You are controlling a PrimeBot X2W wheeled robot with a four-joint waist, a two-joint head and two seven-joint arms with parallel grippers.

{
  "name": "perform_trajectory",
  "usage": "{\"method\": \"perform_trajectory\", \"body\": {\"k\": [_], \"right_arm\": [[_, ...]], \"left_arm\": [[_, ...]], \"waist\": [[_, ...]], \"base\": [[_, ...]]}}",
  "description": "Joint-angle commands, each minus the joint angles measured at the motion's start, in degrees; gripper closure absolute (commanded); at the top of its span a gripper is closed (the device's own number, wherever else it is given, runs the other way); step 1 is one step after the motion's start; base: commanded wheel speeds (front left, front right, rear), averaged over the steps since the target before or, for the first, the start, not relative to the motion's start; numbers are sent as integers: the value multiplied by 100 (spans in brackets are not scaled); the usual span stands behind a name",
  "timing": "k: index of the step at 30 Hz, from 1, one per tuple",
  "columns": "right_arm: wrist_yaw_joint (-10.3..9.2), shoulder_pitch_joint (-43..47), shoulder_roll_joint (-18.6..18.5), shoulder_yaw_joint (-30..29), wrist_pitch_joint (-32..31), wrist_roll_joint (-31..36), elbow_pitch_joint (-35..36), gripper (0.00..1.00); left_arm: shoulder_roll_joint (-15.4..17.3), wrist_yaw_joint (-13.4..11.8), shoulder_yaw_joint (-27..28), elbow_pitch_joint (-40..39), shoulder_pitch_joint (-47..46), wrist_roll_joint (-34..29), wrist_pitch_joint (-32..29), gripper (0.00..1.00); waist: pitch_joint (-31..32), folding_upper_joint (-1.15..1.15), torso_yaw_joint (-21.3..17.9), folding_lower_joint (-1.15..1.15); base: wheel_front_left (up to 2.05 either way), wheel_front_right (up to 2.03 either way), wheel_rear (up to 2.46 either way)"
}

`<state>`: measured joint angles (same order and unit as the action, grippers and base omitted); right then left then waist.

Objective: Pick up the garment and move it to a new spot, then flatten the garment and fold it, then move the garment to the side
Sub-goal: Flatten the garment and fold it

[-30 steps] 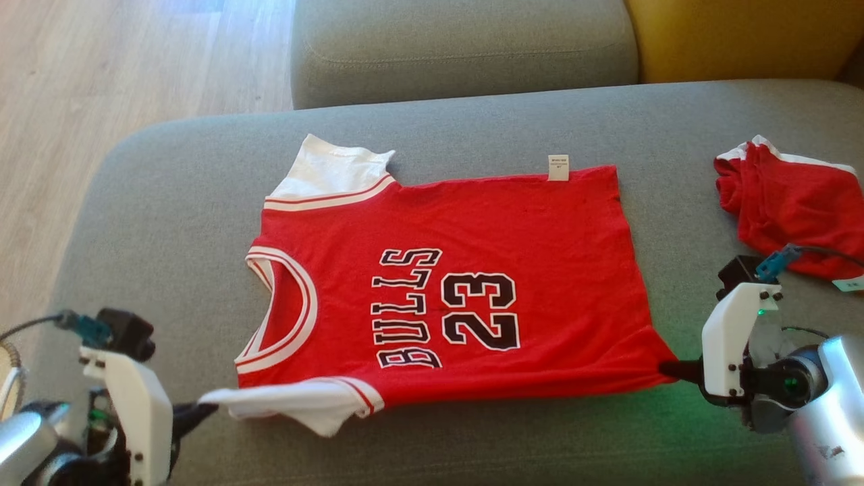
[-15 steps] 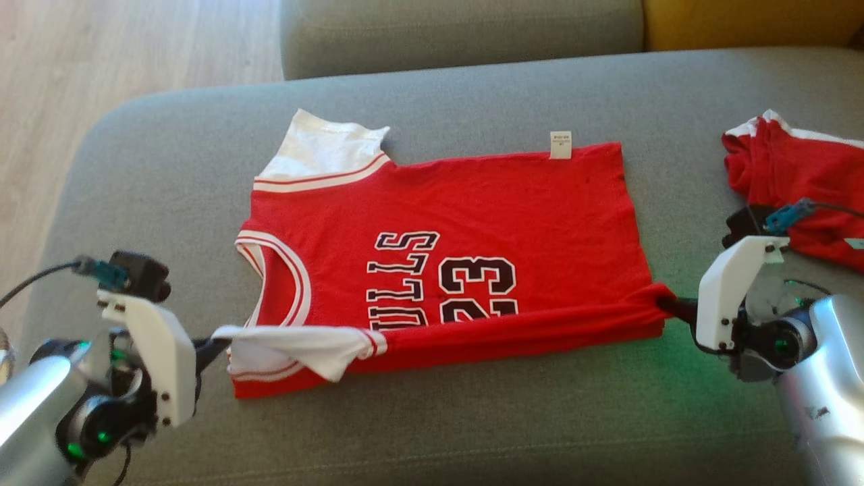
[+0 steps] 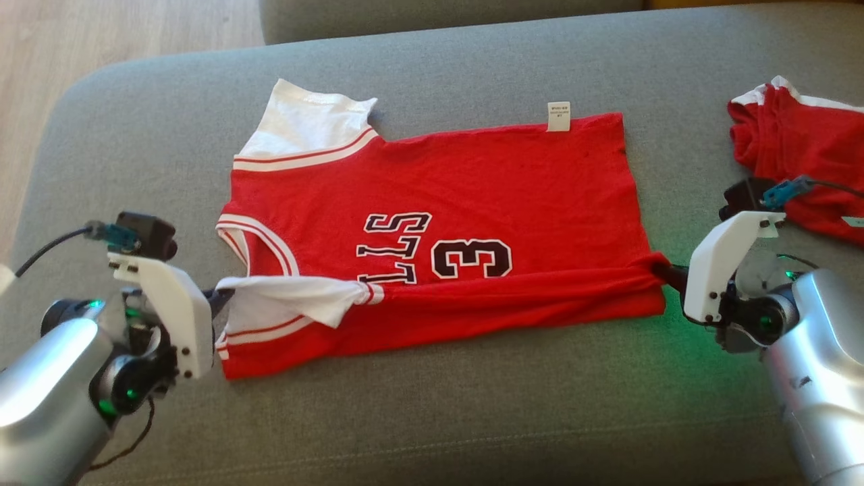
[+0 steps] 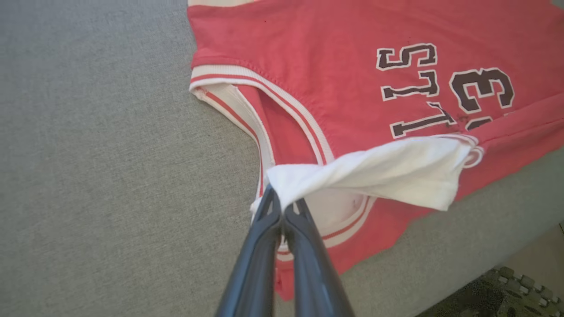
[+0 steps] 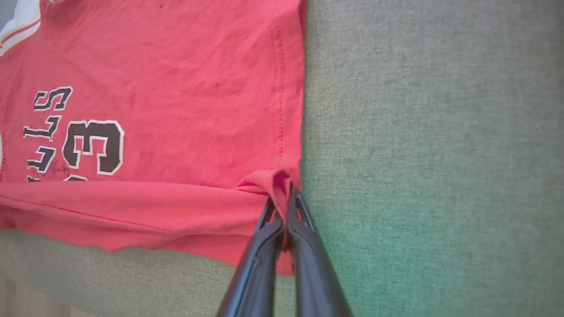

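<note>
The left gripper (image 4: 282,206) was clamped tight on the tip of the white sleeve (image 4: 374,171) of the garment (image 3: 472,182), a red jersey spread on the grey sofa cushion (image 3: 432,418). From its fingertips the sleeve ran ahead and to the right in the left wrist view, lifted off the cloth beneath and draped across the red front, where it covered the lower part of the lettering. Just beyond the tips lay the striped neckline (image 4: 264,92). To the left of the fingers there was bare cushion. Low and to the right of them sat a dark patch (image 4: 506,286), possibly a rug, too blurred to tell.

The right gripper (image 5: 284,200) was likewise closed, pinching the hem corner (image 5: 275,180) with red cloth bunched between its fingers. From the tips a folded band of red ran off to the left, lying over the bottom of the number. The stitched hem ran straight ahead of the tips, and to their right the cushion was bare and tinged green.

In the head view the raised fold stretched between the two grippers. Beyond the left one the far sleeve (image 3: 304,121) lay flat. Beyond the right one, well apart from the jersey, lay a second red garment (image 3: 803,148), crumpled. A small white label (image 3: 558,116) stuck out from the jersey's far edge.
</note>
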<state>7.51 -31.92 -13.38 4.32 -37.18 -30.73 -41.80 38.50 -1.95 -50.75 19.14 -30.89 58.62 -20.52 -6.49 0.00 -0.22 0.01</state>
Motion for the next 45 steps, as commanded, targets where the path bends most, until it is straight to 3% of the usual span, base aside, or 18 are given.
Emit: {"method": "perform_trajectory", "body": {"k": [1, 3, 4, 5, 14, 15, 16, 17, 23, 33, 38, 43, 45], "right_arm": [[-2, -294, -1, 103, 102, 17, 135, 100], [-2, -348, 12, 136, 183, -1, 39, 100], [-2, -377, 14, 144, 238, -7, -3, 56], [-2, -407, 13, 143, 309, -5, -46, 0], [-2, -699, 26, 119, 1109, -26, -335, 0], [-2, -724, 31, 107, 1221, -27, -377, 0], [-2, -746, 40, 109, 1322, -30, -412, 0], [-2, -765, 48, 110, 1421, -38, -446, 0], [-2, -876, 51, 40, 2132, -63, -611, 0], [-2, -730, -39, 50, 3530, -117, -301, 0], [-2, -258, -80, 143, 4277, -15, 173, 0], [-2, 412, -36, -53, 4863, 191, 747, 0], [-2, 725, 46, -195, 4977, 296, 1009, 0]], "left_arm": [[169, 13, 303, -29, -447, -57, 95, 100], [89, 25, 297, 98, -511, -93, 154, 100], [52, 29, 295, 162, -540, -110, 184, 100], [18, 35, 291, 226, -569, -129, 215, 100], [-255, 33, 247, 796, -801, -312, 482, 98], [-295, 5, 256, 864, -822, -330, 535, 74], [-337, -30, 269, 934, -845, -351, 603, 42], [-378, -81, 287, 1012, -868, -375, 678, 0], [-602, -457, 487, 1462, -1054, -589, 1457, 0], [-840, -831, 1035, 1561, -1001, -631, 3101, 0], [-1027, -1180, 1797, 921, -525, -540, 3537, 0], [-1447, -1463, 3061, -439, 464, -1268, 3549, 0], [-1716, -1465, 3493, -937, 964, -1626, 3550, 0]], "waist": [[-29, 0, -9, -1], [-59, 0, -13, -1], [-77, 0, -15, -1], [-93, 0, -16, -1], [-169, 0, -34, -1], [-170, 0, -35, -1], [-170, 0, -35, -1], [-170, 0, -37, -1], [-147, 0, -47, -1], [85, 0, -38, -1], [341, 0, -8, -1], [578, 0, 58, -1], [671, 0, 80, -1]], "base": [[0, 0, 0], [0, 0, 0], [0, 0, 0], [0, 0, 0], [0, 0, 0], [0, 0, 0], [0, 0, 0], [0, 0, 0], [0, 0, 0], [0, 0, 0], [0, 0, 0], [0, 0, 0], [0, 0, 0]]}}
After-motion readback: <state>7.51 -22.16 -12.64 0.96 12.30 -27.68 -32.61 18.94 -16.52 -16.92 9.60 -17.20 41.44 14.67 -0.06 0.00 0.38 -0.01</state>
